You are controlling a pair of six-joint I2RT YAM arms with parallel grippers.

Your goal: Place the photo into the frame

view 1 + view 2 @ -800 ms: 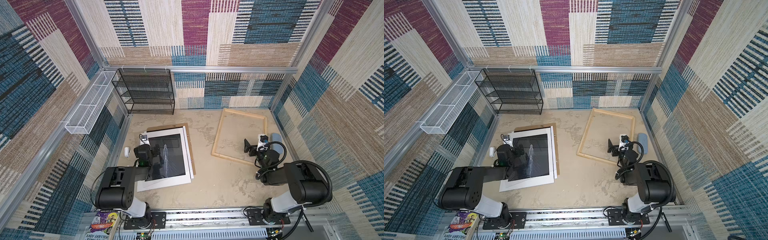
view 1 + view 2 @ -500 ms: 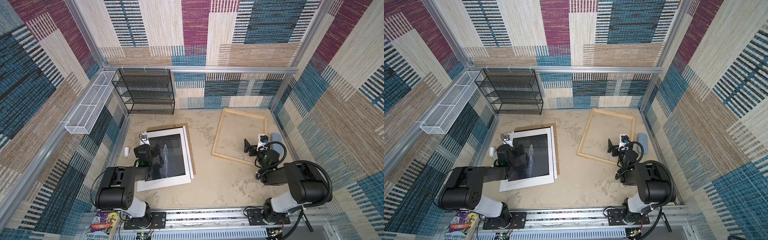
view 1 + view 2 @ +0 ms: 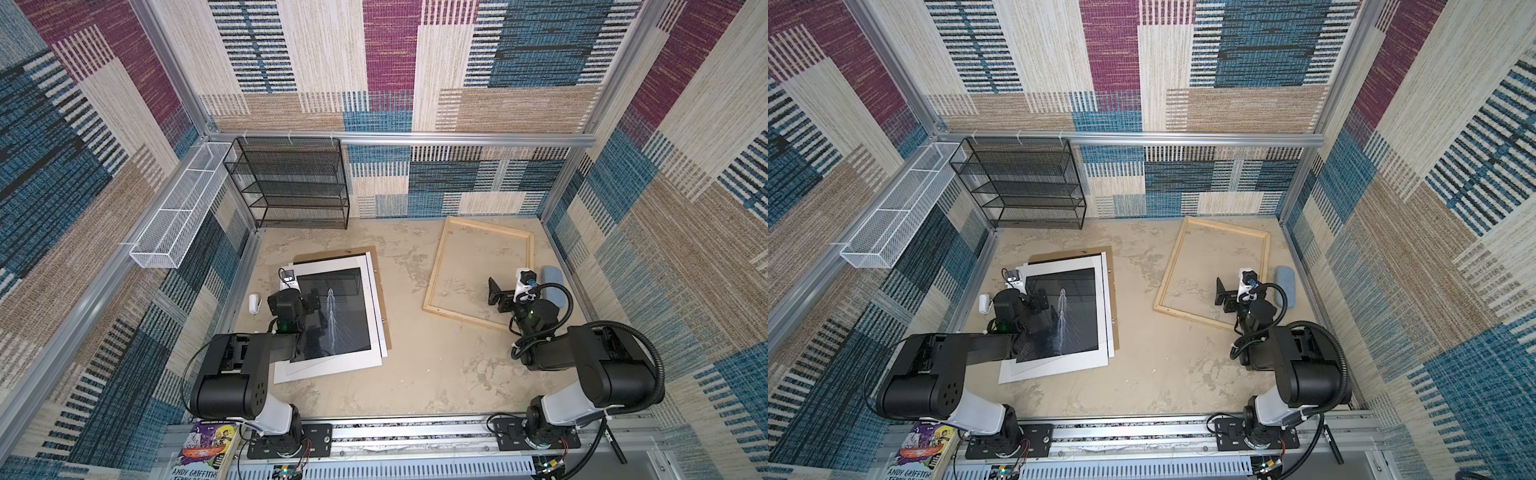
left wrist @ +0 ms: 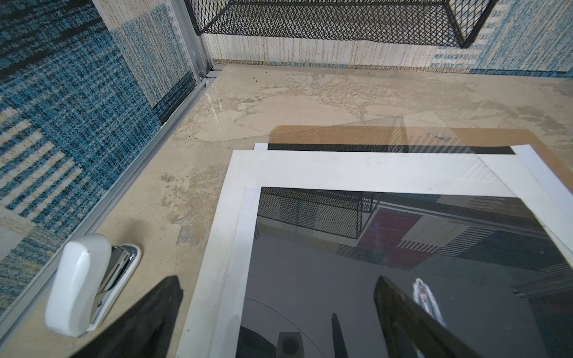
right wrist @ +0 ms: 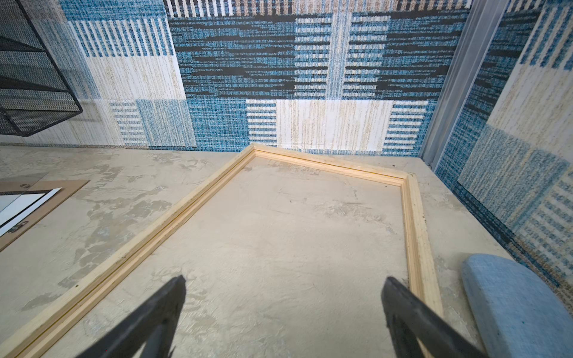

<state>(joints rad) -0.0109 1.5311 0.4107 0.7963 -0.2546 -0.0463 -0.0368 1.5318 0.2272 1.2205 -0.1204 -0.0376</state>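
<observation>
The photo (image 3: 349, 324) (image 3: 1079, 316), black with a white streak and white margin, lies on top of a stack of sheets at the left. My left gripper (image 3: 293, 297) (image 4: 277, 279) hovers open over the photo's (image 4: 310, 254) left edge. One finger is beside the stack and the other above the black image, gripping nothing. The frame (image 3: 436, 266) (image 3: 1169, 266), pale wood rails, lies flat at the right with the table showing through. My right gripper (image 3: 512, 289) (image 5: 285, 279) is open and empty over the frame's (image 5: 186, 207) near right corner.
Under the photo lie a white mat (image 4: 341, 167) and a brown board (image 3: 332, 253). A white stapler (image 3: 254, 302) lies by the left wall and a blue-grey pad (image 3: 555, 284) right of the frame. Against the back wall hangs a black mesh rack (image 3: 291, 183).
</observation>
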